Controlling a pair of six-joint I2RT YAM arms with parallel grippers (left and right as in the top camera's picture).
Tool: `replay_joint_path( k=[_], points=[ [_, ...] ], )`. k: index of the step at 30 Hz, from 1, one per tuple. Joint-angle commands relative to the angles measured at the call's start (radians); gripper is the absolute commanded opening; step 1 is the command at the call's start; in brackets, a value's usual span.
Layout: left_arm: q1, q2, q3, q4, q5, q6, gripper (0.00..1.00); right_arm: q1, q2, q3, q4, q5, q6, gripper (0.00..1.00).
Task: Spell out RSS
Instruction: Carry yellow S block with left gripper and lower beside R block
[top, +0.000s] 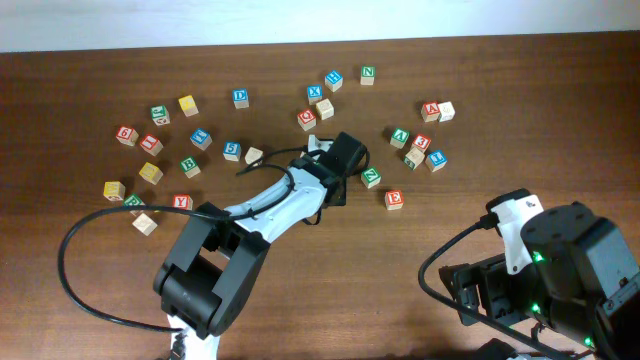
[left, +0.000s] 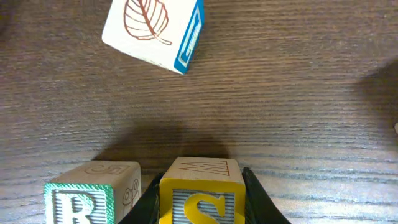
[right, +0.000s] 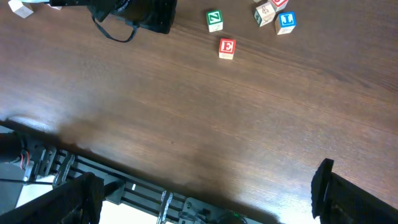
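Note:
In the left wrist view my left gripper is shut on a yellow S block, which sits low on the wood. A green R block stands right next to it on the left, a narrow gap apart. In the overhead view the left gripper is at the table's middle and hides both blocks. Other S blocks are too small to pick out among the scattered blocks. My right gripper is open and empty over the table's near edge, with the right arm folded at the front right.
A white block with a leaf drawing and blue side lies just ahead of the left gripper. A green Z block and a red E block lie right of it. Several letter blocks are scattered across the back of the table.

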Motion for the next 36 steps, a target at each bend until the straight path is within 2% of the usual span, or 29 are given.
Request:
replay_joint_path(
  k=[1, 21, 28, 36],
  points=[
    [0.004, 0.006, -0.006, 0.010, -0.027, -0.013, 0.00, 0.002, 0.001, 0.001, -0.006, 0.011, 0.008, 0.98],
    [0.023, 0.007, -0.008, -0.016, 0.014, -0.014, 0.00, 0.002, 0.001, 0.001, -0.006, 0.011, 0.008, 0.98],
    [0.023, 0.007, -0.008, -0.031, 0.027, -0.014, 0.14, 0.002, 0.001, 0.001, -0.006, 0.011, 0.008, 0.98],
    [0.023, 0.007, -0.008, -0.034, 0.026, -0.014, 0.21, 0.002, 0.001, 0.001, -0.006, 0.011, 0.008, 0.98]
  ],
)
